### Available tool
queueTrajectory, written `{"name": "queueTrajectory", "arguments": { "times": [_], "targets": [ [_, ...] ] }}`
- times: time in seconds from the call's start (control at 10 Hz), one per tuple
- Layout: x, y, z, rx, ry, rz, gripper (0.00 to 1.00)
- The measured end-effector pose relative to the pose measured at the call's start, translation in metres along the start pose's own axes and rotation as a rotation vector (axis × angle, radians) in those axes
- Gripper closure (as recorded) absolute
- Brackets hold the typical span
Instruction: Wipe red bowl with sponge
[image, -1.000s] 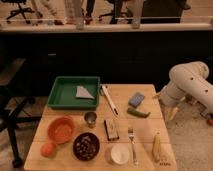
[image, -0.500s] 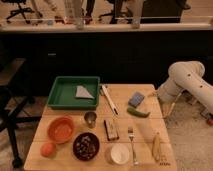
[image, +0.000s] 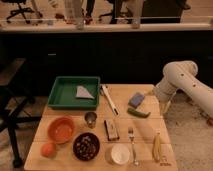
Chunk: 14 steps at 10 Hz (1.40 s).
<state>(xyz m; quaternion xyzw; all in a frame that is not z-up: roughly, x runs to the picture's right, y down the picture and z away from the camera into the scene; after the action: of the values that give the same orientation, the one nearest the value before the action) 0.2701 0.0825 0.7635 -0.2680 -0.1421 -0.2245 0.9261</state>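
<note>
The small blue-grey rectangular block sponge (image: 136, 99) lies on the light wooden counter (image: 149, 131), near its back right corner. Its long axis runs on a diagonal, from near-left to far-right. Just in front of it, close beside or touching, lies a dark green elongated vegetable (image: 138, 113).

The end effector (image: 159, 96) sits at the tip of the white arm that reaches in from the right. It is just beside the sponge, at the counter's right edge, so the sponge lies directly to its left and a little lower. The end effector is open, but I cannot tell whether it touches the sponge. It does not appear to be carrying anything.

The round, shallow orange-red bowl (image: 62, 129) stands well apart, on the front left part of the counter. It is just in front of the green plastic tray (image: 56, 95) and next to the small metal cup (image: 90, 118). The bowl looks empty and untouched.

As I judge it, the step in hand is the pick-up of the sponge. The coming move turns on a short reach leftward and down. Crossing the sponge's shorter width seems the likelier grasp, while keeping clear of the green vegetable. After that comes a long carry across the counter, diagonally forward and left to the bowl.
</note>
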Motion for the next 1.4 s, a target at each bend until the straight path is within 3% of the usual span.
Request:
{"name": "queueTrajectory", "arguments": {
  "times": [0.3, 0.5, 0.6, 0.9, 1.4],
  "targets": [
    [0.001, 0.001, 0.001, 0.014, 0.013, 0.011, 0.2],
    [0.0, -0.005, 0.006, 0.089, 0.07, 0.015, 0.2],
    [0.001, -0.011, 0.007, 0.098, 0.083, 0.005, 0.2],
    [0.002, -0.024, 0.014, 0.092, 0.091, -0.016, 0.2],
    [0.02, -0.064, 0.05, 0.054, 0.057, -0.075, 0.2]
  ]
}}
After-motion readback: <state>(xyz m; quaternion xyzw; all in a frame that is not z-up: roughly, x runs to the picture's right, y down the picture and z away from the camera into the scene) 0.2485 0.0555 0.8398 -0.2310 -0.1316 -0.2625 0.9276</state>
